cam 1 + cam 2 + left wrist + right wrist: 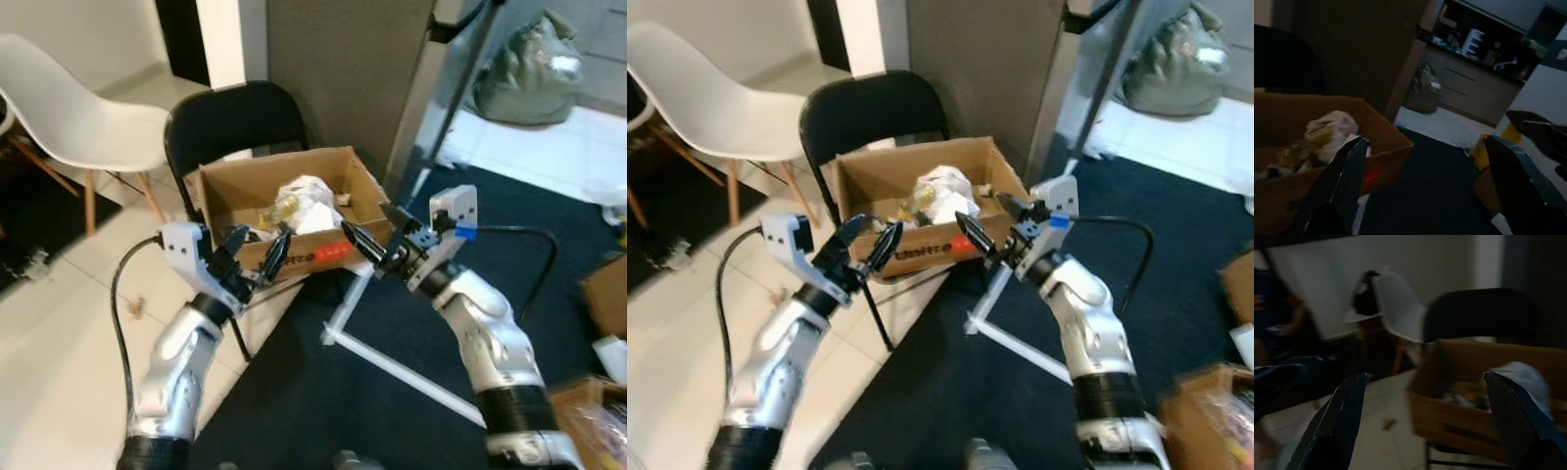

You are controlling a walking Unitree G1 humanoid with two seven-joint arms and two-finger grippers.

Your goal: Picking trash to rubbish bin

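An open cardboard box [240, 191] rests on the seat of a black folding chair [235, 117]. Crumpled white paper trash [306, 199] and a yellowish clear wrapper [285, 205] lie inside it. My left gripper [258, 253] hangs open just in front of the box's near wall, at its left end. My right gripper [374, 235] is open too, close to the box's front right corner, fingers pointing left. Neither holds anything. The left wrist view looks over the box [1386, 147] and the paper [1327, 132]; the right wrist view shows the box [1474, 382] from its side.
A white plastic chair [69, 113] stands to the left on pale tiles. A white metal frame [392, 362] lies on the dark carpet under my right arm. A grey-green bag [529, 69] sits at the back right. Cardboard boxes [602, 294] line the right edge.
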